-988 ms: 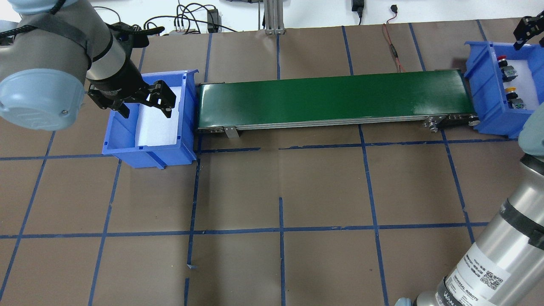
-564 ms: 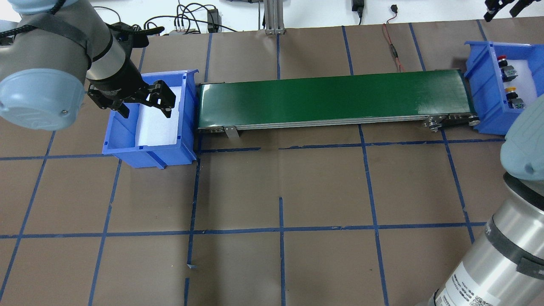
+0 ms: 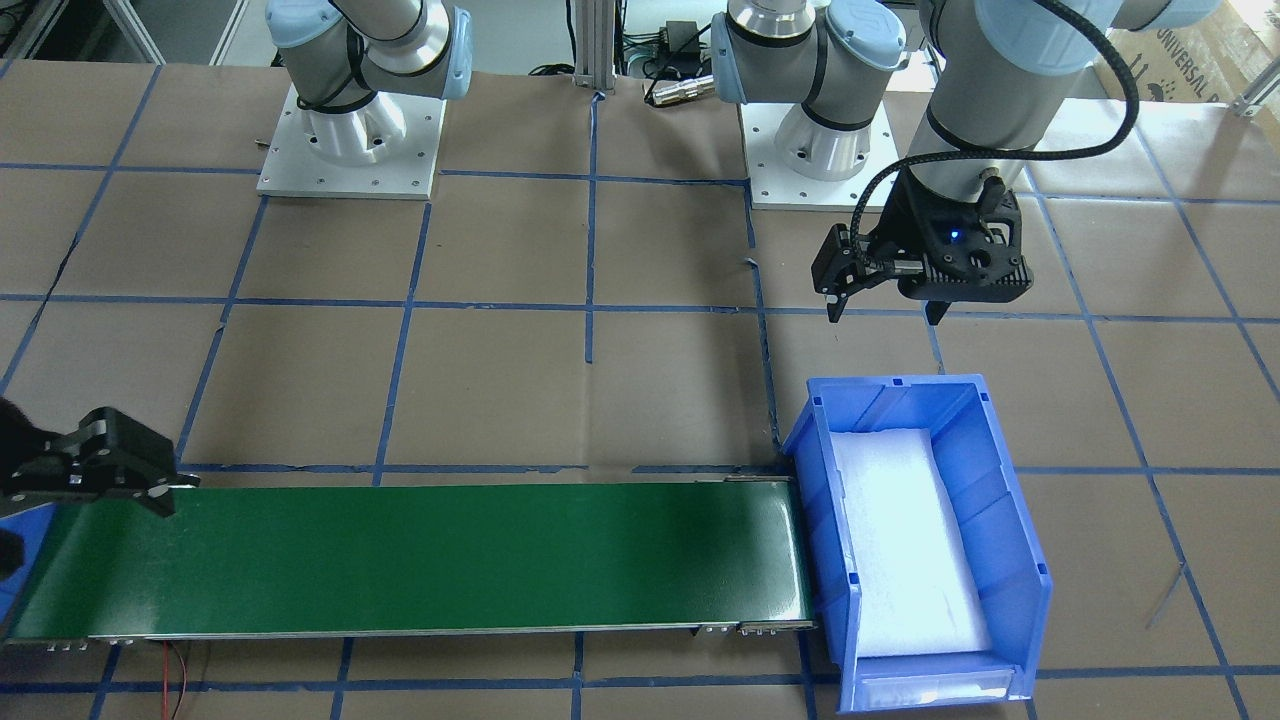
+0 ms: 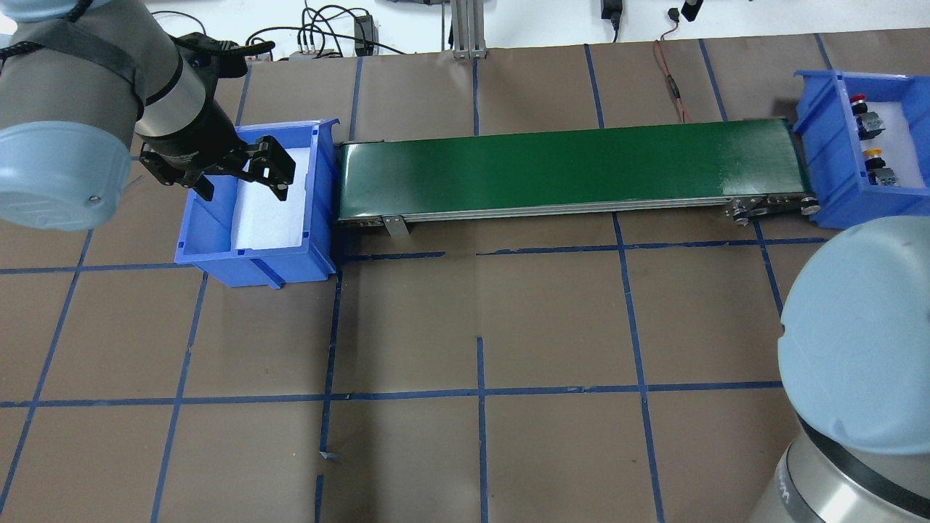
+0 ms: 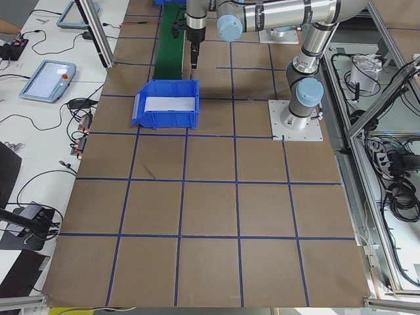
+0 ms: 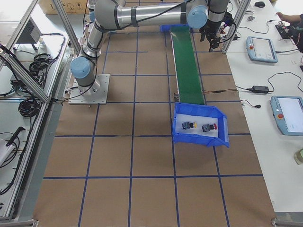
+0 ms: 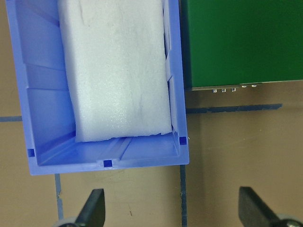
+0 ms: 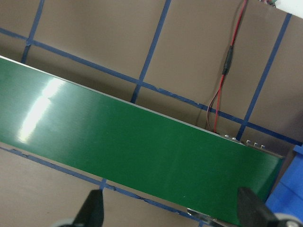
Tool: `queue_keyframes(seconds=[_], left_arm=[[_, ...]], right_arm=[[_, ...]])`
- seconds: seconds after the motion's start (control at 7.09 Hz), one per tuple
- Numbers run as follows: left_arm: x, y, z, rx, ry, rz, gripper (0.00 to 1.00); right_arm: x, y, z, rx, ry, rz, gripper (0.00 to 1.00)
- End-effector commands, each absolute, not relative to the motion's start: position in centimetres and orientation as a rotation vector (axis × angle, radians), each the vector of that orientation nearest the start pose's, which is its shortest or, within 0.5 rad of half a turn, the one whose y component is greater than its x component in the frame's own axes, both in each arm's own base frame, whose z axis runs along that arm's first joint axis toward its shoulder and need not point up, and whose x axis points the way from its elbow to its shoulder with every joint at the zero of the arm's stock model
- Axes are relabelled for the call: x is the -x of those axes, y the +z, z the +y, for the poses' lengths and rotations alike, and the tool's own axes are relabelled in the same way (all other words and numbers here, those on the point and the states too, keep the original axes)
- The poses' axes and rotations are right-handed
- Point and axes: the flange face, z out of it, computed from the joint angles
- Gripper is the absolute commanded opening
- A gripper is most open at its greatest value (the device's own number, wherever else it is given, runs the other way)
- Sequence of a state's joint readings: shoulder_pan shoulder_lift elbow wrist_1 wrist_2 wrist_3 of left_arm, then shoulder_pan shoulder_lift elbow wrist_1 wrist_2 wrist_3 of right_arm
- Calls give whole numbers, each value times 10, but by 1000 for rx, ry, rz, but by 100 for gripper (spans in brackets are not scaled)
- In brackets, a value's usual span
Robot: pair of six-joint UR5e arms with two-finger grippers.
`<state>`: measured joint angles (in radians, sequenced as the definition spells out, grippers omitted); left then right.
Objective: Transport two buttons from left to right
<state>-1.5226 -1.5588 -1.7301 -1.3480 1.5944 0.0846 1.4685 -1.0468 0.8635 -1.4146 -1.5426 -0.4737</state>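
Note:
The red button and the yellow button lie in the blue right bin, on white foam. Both also show in the exterior right view, the red button beside the yellow button. My left gripper is open and empty and hovers over the near side of the blue left bin, which holds only white foam. My right gripper is open and empty. It hangs above the far edge of the green conveyor belt, away from the right bin.
The belt runs between the two bins. A red-black cable lies on the table beyond the belt. My right arm's elbow fills the lower right of the overhead view. Blue tape lines grid the brown table.
My right gripper has pulled up and away from the right bin and swung left along the table's far edge. My left gripper shifted slightly left. The buttons have not moved.

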Motion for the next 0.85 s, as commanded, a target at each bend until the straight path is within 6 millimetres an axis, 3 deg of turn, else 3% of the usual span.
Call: queue_keyframes(seconds=[0.0,0.14,0.42,0.56,0.71], left_arm=[[107,440,-480,-42,-112,3110,100],[107,445,-484,-37,-126,3109,100],[107,436,-486,-49,-93,3113,100],[106,444,-483,-46,-116,3111,100],[107,449,-482,-49,-126,3112,100]], right_arm=[[-106,528,-670,571,28,3079,100],[-120,520,-639,580,81,3067,100],[-125,500,-568,591,83,3062,100],[-125,478,-544,582,126,3061,100],[-119,479,-528,540,125,3071,100]])
